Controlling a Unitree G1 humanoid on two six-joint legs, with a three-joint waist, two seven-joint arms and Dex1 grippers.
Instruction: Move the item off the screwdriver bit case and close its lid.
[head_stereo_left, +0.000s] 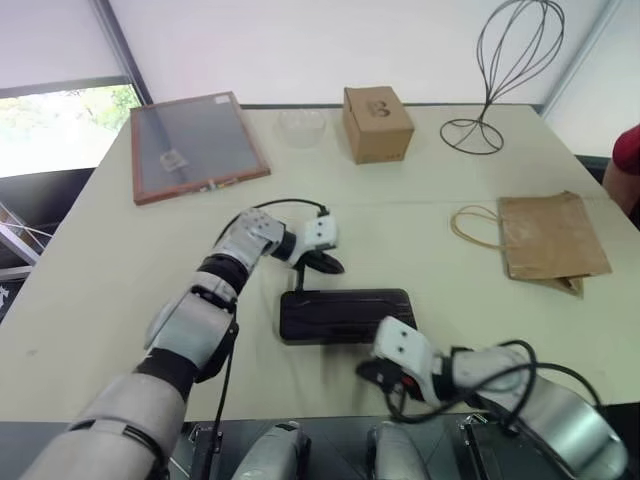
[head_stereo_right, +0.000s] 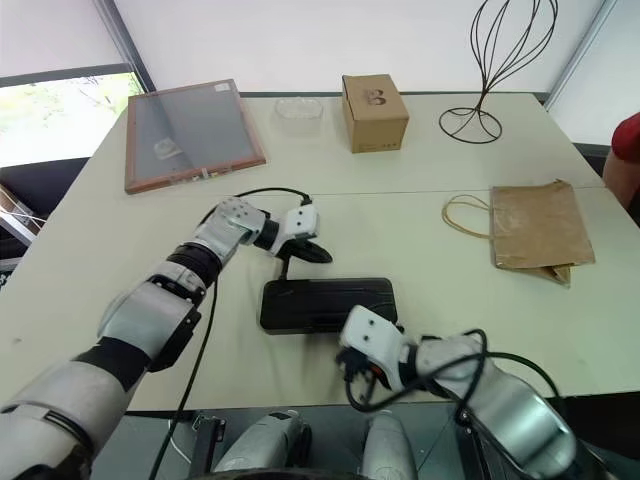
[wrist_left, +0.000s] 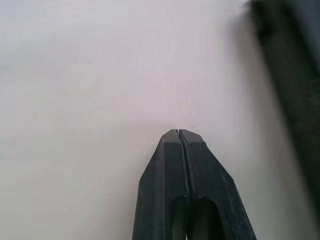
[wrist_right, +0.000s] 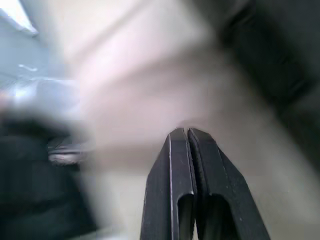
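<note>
— What lay in front of you?

— A cream table (head_stereo_left: 420, 240) under a white wall (head_stereo_left: 300, 40), with a window (head_stereo_left: 50, 125) off to my left. The black screwdriver bit case (head_stereo_left: 345, 314) lay flat in the middle, near the front edge, with its lid down. Whether the lid was latched, I couldn't tell.

— And your hands?

— My left gripper (head_stereo_left: 326, 264) sat just behind the case's far left corner, its two fingers (wrist_left: 167, 155) pressed together on nothing. My right gripper (head_stereo_left: 372, 373) hung by the case's near right corner, close to the table's front edge, its fingers (wrist_right: 172, 155) also pressed together and empty. That wrist's view was smeared, and a dark mass in it may have been the case.

— Anything cut off or hard to read?

— A person's red sleeve (head_stereo_left: 628, 160) was sliced by the right edge. A clear dish (head_stereo_left: 301, 126) at the back was faint against the table.

— Room to move?

— Plenty. The wood-framed panel (head_stereo_left: 195, 145), cardboard box (head_stereo_left: 377, 122) and wire stand (head_stereo_left: 472, 136) stood along the far side. The brown paper bag (head_stereo_left: 550, 238) lay well off to the right, and bare table ran all round the case.
</note>
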